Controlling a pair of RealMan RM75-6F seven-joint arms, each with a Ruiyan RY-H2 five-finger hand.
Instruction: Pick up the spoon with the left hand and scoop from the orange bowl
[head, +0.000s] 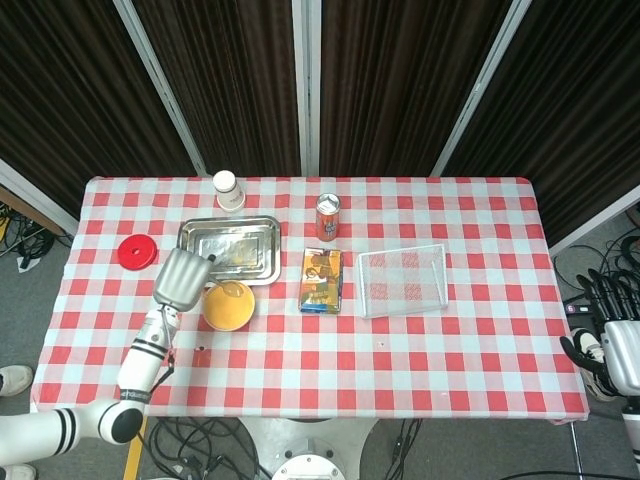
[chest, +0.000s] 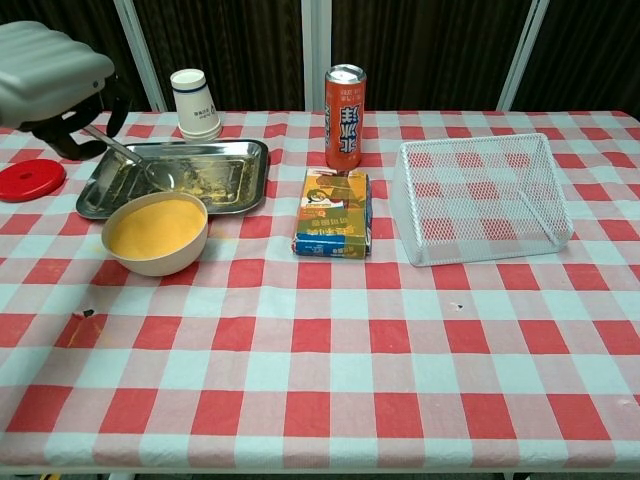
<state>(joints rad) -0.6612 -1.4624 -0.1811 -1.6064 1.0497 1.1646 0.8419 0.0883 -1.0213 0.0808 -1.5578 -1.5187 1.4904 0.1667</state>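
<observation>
Left hand is gripping the spoon by its handle, the spoon slanting down from the hand so that its bowl end is hanging over the near left part of the steel tray, above and behind the orange bowl. Seen from the head view, the same hand is hovering just left of the bowl, with the spoon reaching across over the bowl's far rim. Filled with an orange-yellow mass, the bowl is sitting on the red-and-white checked worktop, just in front of the tray. At the worktop's right edge and well above it, the right hand is hanging with dark fingers spread and nothing in them (only the head view is showing it). Behind the tray a white paper cup is standing, and a red lid is lying at the far left. Toward the middle, an orange drinks can is standing behind a flat printed box, and a white wire basket is resting to the box's right.
</observation>
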